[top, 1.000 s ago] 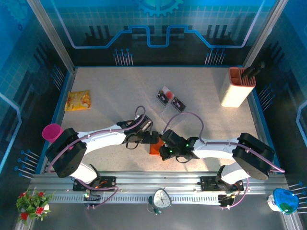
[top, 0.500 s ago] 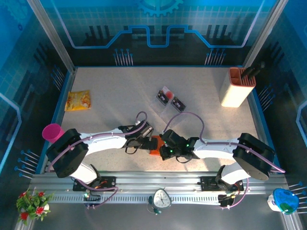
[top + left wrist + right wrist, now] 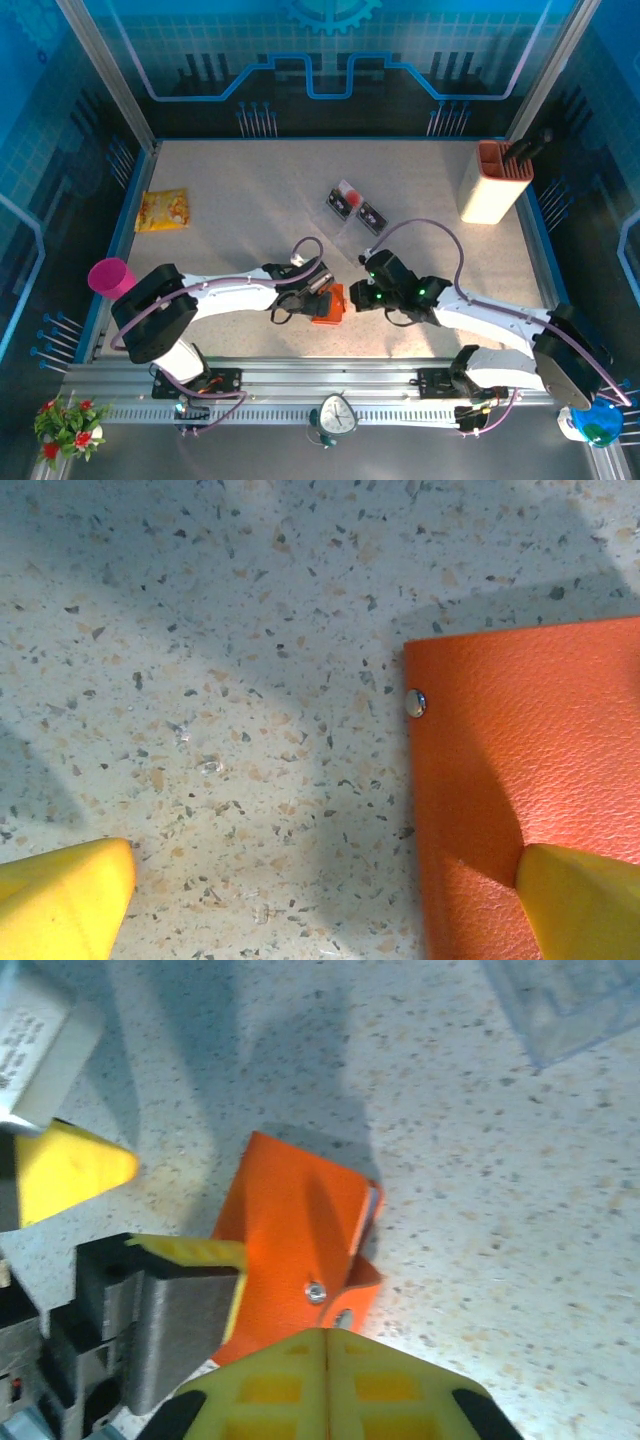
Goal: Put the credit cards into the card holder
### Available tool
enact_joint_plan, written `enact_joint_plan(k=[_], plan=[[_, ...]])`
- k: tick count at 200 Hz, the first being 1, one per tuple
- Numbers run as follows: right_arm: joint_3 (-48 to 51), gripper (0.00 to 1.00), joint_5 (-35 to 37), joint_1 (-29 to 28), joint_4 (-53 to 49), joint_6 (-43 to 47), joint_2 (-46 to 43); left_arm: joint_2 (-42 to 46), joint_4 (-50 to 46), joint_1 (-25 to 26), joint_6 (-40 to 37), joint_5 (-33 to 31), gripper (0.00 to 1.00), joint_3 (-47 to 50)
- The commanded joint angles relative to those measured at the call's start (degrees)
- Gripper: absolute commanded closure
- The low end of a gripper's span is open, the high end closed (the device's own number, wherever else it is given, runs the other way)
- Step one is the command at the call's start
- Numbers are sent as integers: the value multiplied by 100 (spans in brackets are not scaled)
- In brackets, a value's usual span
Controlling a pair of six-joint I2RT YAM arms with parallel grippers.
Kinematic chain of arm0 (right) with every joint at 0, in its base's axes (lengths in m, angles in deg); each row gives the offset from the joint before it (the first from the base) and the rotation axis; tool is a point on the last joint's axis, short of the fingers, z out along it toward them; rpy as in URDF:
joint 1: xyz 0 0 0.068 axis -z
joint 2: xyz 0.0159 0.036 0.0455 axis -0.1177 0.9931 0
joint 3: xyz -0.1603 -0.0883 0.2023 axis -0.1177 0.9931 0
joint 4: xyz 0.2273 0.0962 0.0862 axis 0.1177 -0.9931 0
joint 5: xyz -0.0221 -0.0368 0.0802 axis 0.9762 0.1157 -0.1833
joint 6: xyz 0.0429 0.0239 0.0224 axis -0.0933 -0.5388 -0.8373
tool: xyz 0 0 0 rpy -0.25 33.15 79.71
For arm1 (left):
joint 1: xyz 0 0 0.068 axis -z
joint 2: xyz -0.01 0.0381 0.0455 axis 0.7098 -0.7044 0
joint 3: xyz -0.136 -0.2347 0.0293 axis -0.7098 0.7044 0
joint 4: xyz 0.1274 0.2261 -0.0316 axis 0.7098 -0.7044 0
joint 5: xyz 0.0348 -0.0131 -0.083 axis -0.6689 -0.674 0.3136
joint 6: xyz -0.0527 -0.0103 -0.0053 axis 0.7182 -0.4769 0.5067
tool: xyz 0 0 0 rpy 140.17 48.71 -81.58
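Top external view: the orange wallet (image 3: 330,310) lay shut on the speckled worktop (image 3: 230,190), near the front edge, between the two hands. Left hand (image 3: 318,292) sat at the wallet's left side; right hand (image 3: 356,295) was just beside its right side.

Left wrist view: left hand (image 3: 320,900) wide open. One yellow fingertip (image 3: 580,900) hung over the wallet's leather face (image 3: 530,780); the other was over bare worktop. Contact with the leather could not be told. A small metal stud (image 3: 415,702) showed near the wallet's corner.

Right wrist view: right hand (image 3: 325,1335) closed, fingers pressed together with only a seam between them and nothing held. Its tips pointed at the wallet's clasp tab (image 3: 352,1295), just short of it. The tab stuck out loose from the wallet's edge.

Two dark cards (image 3: 372,216) with red and white markings lay farther back on the worktop, well apart from the wallet, by a clear tray (image 3: 565,1005). No card was seen in the wallet.
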Motion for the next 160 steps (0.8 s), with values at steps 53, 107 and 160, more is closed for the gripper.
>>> enact_joint_plan(k=[53, 107, 160], plan=[[-560, 70, -475, 55, -668, 258, 721, -272, -584, 83, 150, -436, 1, 97], [-985, 67, -414, -109, -776, 336, 1285, -264, -514, 88, 180, -432, 1, 157], [-1249, 68, -322, -201, -918, 390, 1675, -254, -452, 90, 171, -414, 1, 212]])
